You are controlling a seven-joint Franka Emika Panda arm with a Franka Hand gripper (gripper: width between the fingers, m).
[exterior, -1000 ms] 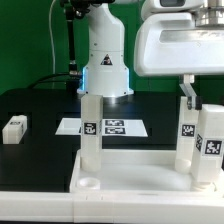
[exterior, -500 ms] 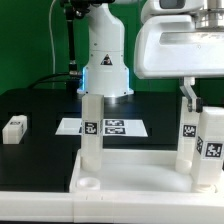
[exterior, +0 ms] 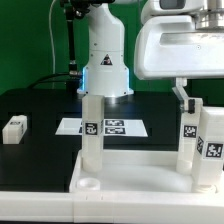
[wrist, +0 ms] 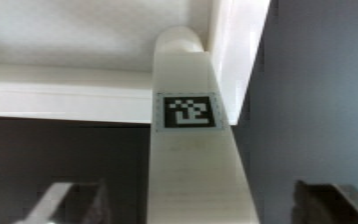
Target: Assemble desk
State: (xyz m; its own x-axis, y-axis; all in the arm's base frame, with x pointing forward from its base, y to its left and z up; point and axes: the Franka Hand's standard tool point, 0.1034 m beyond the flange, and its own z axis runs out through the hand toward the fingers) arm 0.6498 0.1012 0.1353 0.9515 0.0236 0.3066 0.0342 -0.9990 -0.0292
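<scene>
The desk's white tabletop panel lies upside down at the front, with three white legs standing in its corner sockets. One leg is at the exterior view's left, and two are at its right. A fourth leg lies loose on the black table. My gripper is over the front right leg. In the wrist view that leg, with its square marker, runs between my fingers. A dark gap shows on each side of it, so the gripper is open around it.
The marker board lies flat on the table behind the panel. The robot's white base stands behind it against a green backdrop. The table's front edge runs just below the panel.
The visible finger has shifted toward the exterior view's left, away from the front right leg. The jaws have opened and released that leg, which stays upright in its socket.
</scene>
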